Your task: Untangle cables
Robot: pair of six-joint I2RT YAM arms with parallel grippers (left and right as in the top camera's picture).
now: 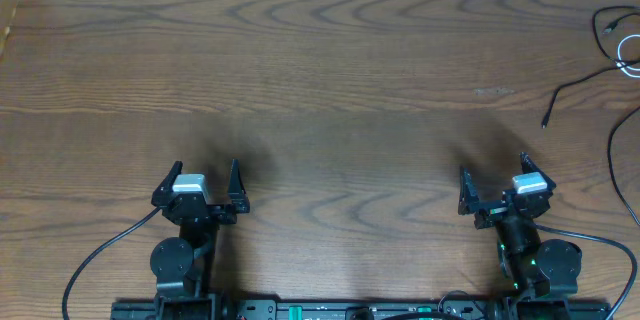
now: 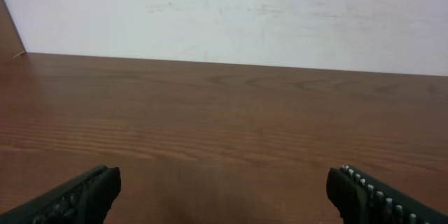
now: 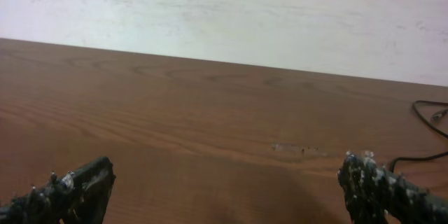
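**Both end effectors wide open, cables way off to the right**

The left end effector (image 1: 206,166) and right end effector (image 1: 494,166) have their jaws spread wide and hold nothing. They sit by the near edge of the desk (image 1: 320,60). The black cable (image 1: 585,79) and white cable (image 1: 628,64) lie at the far right edge, well apart from both. I'd send the right arm over and pinch a loose stretch of black near its plug, not the tangle.

the cables (image 1: 575,82) lie on the table (image 1: 320,80) at its far right, beyond the right arm (image 1: 530,245).
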